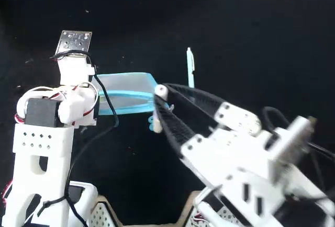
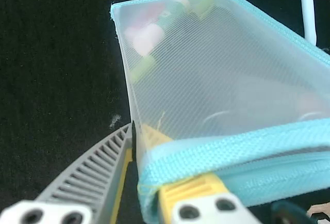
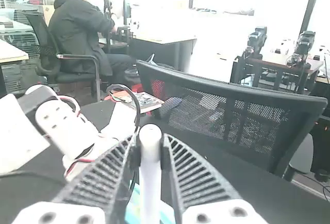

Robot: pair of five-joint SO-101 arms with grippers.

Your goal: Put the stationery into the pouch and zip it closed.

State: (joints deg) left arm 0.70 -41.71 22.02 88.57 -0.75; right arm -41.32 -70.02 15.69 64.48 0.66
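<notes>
From the high view, the left tool is clamped on the left end of the pouch, a see-through bag with cyan trim that lies on the black tabletop. The right tool comes in from the lower right, and its dark ribbed fingers are closed on a white pen. The pen is held roughly upright at the pouch's right end; whether it touches the pouch cannot be told. A second pen, cyan and white, lies on the tabletop just beyond that end, apart from both tools. In the left wrist view, the left tool pinches the pouch at a corner by the cyan zip band, with a grey ribbed finger on the outside and a yellow-padded finger on the other side of the mesh wall. Some coloured pieces, pink, white and green, sit inside at the pouch's far end. The second pen lies on the tabletop past the pouch's far edge. In the right wrist view, the right tool grips the white pen narrowly between its two ribbed fingers, the pen's rounded tip standing above them, with the left arm close behind
</notes>
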